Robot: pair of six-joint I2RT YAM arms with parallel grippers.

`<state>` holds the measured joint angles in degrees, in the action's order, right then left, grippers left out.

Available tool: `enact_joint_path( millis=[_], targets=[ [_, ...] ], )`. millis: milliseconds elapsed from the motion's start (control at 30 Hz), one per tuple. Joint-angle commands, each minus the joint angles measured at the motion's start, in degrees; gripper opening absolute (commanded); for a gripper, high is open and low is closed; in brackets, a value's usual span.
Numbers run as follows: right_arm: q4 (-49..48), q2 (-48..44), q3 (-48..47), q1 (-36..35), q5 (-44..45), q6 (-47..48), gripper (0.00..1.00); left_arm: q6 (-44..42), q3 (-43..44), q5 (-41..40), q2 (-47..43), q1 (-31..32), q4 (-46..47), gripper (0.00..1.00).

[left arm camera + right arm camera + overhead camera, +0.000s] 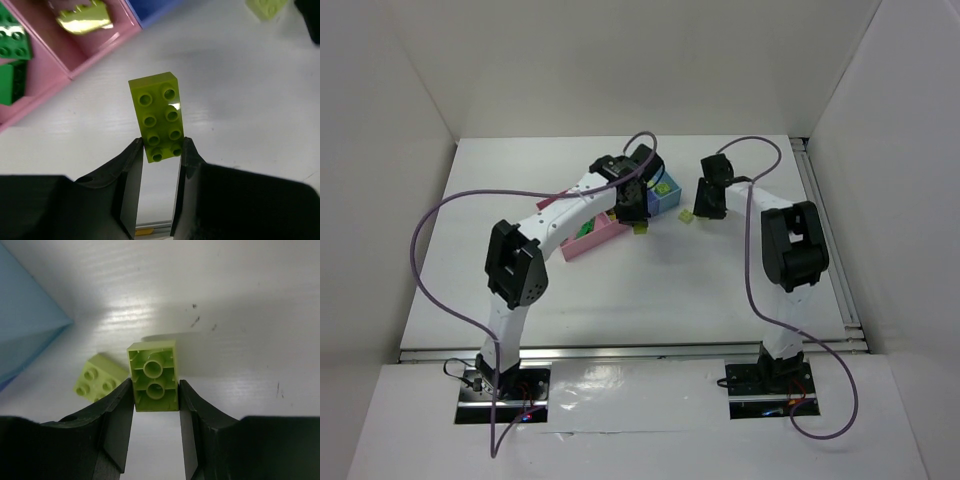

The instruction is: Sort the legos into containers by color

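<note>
The left gripper [161, 144] is nearly closed on a long brick [159, 110], yellow-green with two rows of four studs. Its fingers [131, 167] press on the two long sides at the near end, and the rest of the brick sticks out ahead, studs up. Under it is the white table [240, 100]; the brick is held clear of it.

Ahead and to the left lies the pink bin [100, 52]. Its nearer compartment holds dark green bricks [11, 47] and the next one holds a shiny brick [84, 19] of yellow-green. The corner of the blue bin [159, 9] shows just past it. From above, the left arm reaches over the bins, and the long brick sits just off their near edge, outside them.

The right gripper [155, 382] is narrowed on a short brick [152, 365], also yellow-green, hollow underside facing the camera. The fingers [119, 410] touch both of its sides. Whether it is lifted off the table I cannot tell.

A pale brick [97, 380] with four studs lies on the table just left of the short one, close to the left finger. The light blue bin [25, 330] stands further left, apart from both.

From above, the pale brick lies between the two grippers, near the bins' right end
</note>
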<state>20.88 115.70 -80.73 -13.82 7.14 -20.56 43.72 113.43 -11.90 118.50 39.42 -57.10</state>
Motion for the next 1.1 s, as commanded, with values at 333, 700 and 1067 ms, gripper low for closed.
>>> enact_joint_path(
  millis=[333, 700, 1067],
  targets=[
    [-0.1, -12.8, 4.2, 0.4, 3.8, -1.2, 0.26, -1.6, 7.7, 1.0, 4.1, -11.9, -0.6, 0.33],
    [1.0, -9.0, -9.1, -3.1, -4.2, 1.6, 0.26, -3.3, 11.5, 6.1, 9.5, -14.1, 2.4, 0.83],
    [2.6, 2.4, -22.7, -6.8, -5.1, 2.9, 0.26, -3.2, 5.9, 4.3, -1.5, -16.0, 3.0, 0.82]
  ],
)
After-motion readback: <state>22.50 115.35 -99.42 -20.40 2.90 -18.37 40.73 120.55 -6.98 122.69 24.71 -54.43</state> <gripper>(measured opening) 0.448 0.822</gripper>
